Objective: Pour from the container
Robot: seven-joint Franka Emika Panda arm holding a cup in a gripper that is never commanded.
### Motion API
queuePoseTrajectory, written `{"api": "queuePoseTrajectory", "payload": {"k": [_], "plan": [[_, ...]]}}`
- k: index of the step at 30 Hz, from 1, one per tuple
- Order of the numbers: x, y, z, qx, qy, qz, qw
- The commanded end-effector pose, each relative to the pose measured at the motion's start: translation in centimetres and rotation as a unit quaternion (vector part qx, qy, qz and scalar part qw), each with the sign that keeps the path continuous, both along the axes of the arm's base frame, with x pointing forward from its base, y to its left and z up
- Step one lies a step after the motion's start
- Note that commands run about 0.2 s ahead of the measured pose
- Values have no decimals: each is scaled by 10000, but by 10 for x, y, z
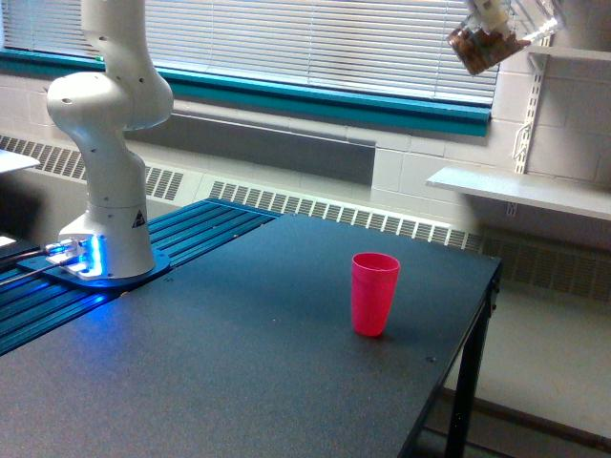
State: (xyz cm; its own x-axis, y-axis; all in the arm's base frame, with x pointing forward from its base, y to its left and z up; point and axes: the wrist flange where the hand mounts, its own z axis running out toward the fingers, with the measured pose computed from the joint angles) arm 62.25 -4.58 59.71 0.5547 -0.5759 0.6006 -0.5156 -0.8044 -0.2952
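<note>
A pink cup stands upright on the dark table; high at the exterior view's upper right, a clear cup of brown bits hangs tilted. Pouring well means first lowering it over the pink cup. The hand is cropped; its grip cannot be told.

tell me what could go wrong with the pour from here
1. The clear cup is tilted high at the top edge of the view, up and to the exterior view's right of the pink cup; its brown contents could miss.
2. The pink cup stands near the table edge; falling pieces might tip it.
</note>
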Motion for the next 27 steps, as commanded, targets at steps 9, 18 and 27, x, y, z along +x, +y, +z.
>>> {"api": "queuePoseTrajectory", "payload": {"k": [9, 18, 27], "plan": [[-2, 8, 10, -41, -64, 70, 9999], [-5, 22, -3, -203, 95, 200, 9995], [-19, 38, -16, -369, 244, 293, 9986]]}}
